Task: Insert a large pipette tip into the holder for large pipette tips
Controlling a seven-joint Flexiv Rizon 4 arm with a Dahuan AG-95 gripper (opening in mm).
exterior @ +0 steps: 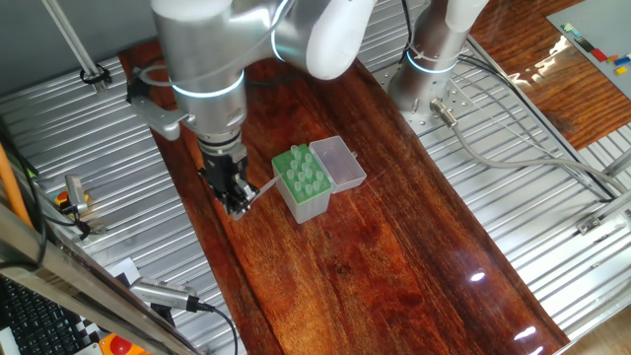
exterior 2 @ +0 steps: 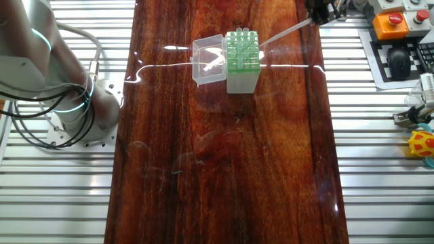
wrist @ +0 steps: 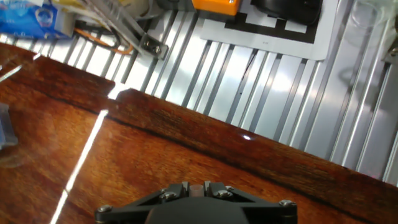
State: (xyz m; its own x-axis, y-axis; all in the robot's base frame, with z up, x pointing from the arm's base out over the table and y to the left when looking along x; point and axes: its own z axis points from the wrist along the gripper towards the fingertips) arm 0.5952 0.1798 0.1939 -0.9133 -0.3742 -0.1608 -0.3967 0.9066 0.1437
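My gripper point(exterior: 239, 203) hangs just left of the holder for large pipette tips point(exterior: 302, 183), near the wooden board's edge. It is shut on the large pipette tip point(exterior: 263, 186), a thin pale cone that sticks out sideways from the fingers toward the box. In the other fixed view the tip point(exterior 2: 285, 32) runs from the gripper point(exterior 2: 321, 13) to a narrow end just beside the holder's green perforated top point(exterior 2: 242, 49), and its clear lid point(exterior 2: 208, 59) lies open on the far side. In the hand view the jaws point(wrist: 196, 186) show at the bottom edge.
The wooden board point(exterior 2: 224, 169) lies between ribbed metal surfaces point(exterior 2: 386, 190). The arm's base point(exterior 2: 71, 115) stands off the board on one side. On the other side are an orange button box point(exterior 2: 395, 22), a mouse point(exterior 2: 400, 62) and a yellow toy point(exterior 2: 422, 146).
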